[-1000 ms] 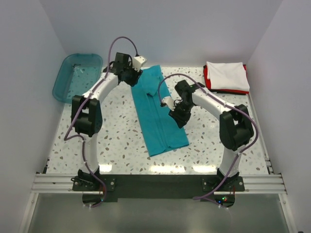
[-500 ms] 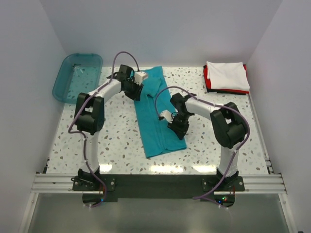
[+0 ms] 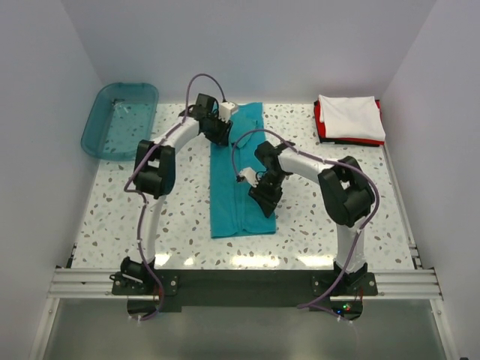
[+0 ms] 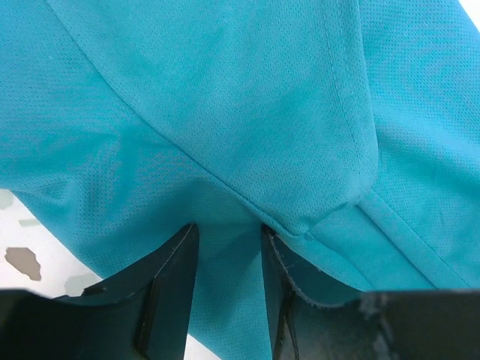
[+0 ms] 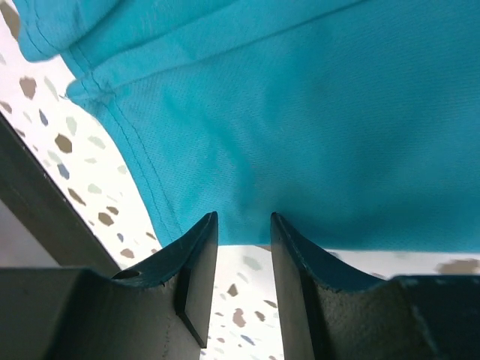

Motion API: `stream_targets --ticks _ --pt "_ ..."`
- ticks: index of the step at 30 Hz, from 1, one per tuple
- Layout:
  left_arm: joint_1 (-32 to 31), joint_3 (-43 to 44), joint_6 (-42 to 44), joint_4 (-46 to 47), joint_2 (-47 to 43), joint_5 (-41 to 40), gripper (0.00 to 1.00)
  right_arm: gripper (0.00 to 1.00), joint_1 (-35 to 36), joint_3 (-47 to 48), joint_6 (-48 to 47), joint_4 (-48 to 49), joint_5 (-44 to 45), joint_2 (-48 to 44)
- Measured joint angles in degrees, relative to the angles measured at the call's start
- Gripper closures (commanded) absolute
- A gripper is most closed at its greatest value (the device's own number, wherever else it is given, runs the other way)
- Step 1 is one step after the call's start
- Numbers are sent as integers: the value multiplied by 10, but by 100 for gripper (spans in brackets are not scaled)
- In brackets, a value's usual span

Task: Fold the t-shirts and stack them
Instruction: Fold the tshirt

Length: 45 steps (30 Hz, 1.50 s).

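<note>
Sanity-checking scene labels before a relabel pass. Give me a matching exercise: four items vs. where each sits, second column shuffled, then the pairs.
1. teal t-shirt
2. white t-shirt
3. red t-shirt
4. teal plastic bin

A. far left corner
B. far right corner, top of the stack
C. centre, laid out long
D. far right corner, under another shirt

Pairs: 1-C; 2-B; 3-D; 4-A

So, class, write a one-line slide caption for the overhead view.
Left gripper and right gripper at a lengthwise-folded teal t-shirt; white t-shirt stacked on red t-shirt at the far right.
</note>
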Motion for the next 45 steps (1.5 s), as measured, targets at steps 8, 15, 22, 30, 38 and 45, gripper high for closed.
stream_targets --ticks 8,15,22,30,38,45 --pt "3 -4 5 40 -6 0 45 62 -44 136 26 37 2 1" --pt "12 -104 8 56 -118 17 51 72 -90 242 83 134 64 36" --pt "13 -139 13 49 -141 48 58 85 -90 263 116 195 119 126" --pt "14 -139 15 16 -85 45 62 100 -87 280 140 224 168 173" --pt "24 -38 26 1 -20 42 61 100 -90 289 162 246 231 185" --pt "28 -20 29 10 -8 51 45 93 -98 315 158 256 248 200"
